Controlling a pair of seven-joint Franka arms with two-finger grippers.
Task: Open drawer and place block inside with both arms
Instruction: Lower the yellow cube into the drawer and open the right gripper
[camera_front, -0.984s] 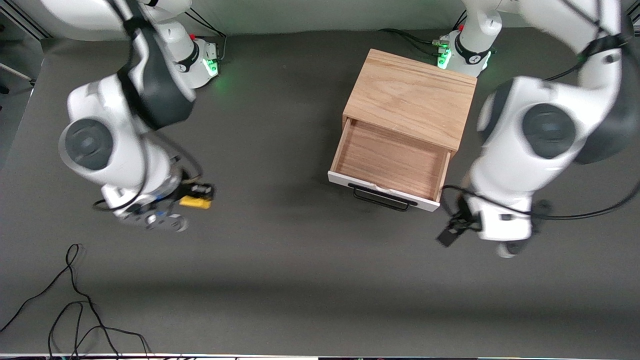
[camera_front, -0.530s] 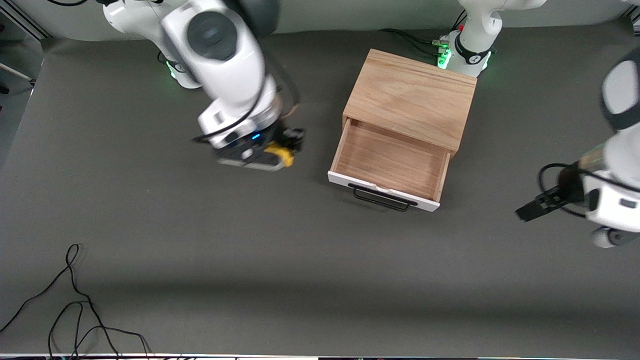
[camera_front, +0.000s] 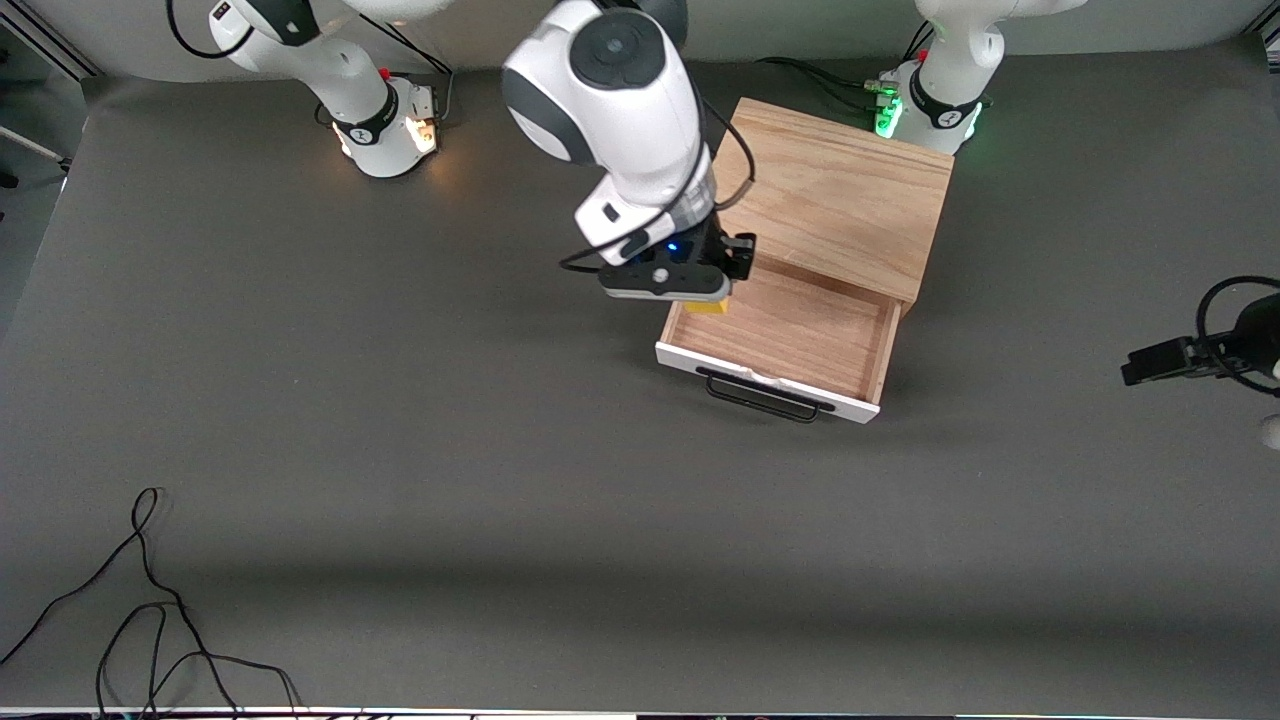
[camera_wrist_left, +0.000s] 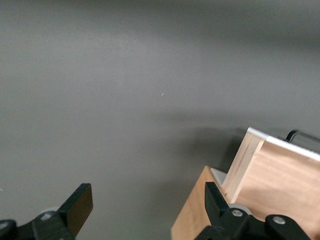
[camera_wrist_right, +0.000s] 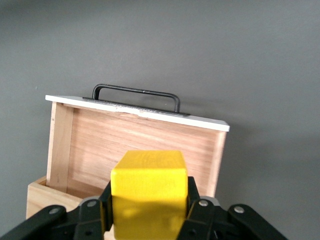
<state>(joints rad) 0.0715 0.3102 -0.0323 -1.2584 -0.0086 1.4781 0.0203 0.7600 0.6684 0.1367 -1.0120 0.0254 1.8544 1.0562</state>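
- The drawer (camera_front: 783, 335) is already pulled out of the oak cabinet (camera_front: 828, 195), so what's left is basically the drop.
- The right tool (camera_front: 706, 300) is clamped on the yellow block (camera_wrist_right: 149, 192), hanging over the drawer's corner toward the right arm's end of the table.
- I'd shift it more toward the middle of the wooden floor so the cube clears the side wall, come down low, then let go. Dropping it from height risks a bounce.
- Right arm pose: reaching over from its base, wrist pointing pretty much straight down.
- The left tool (camera_front: 1160, 360) is spread wide, holding nothing, over the bare table (camera_front: 500, 480) at the left arm's end. That arm is still drawing back.
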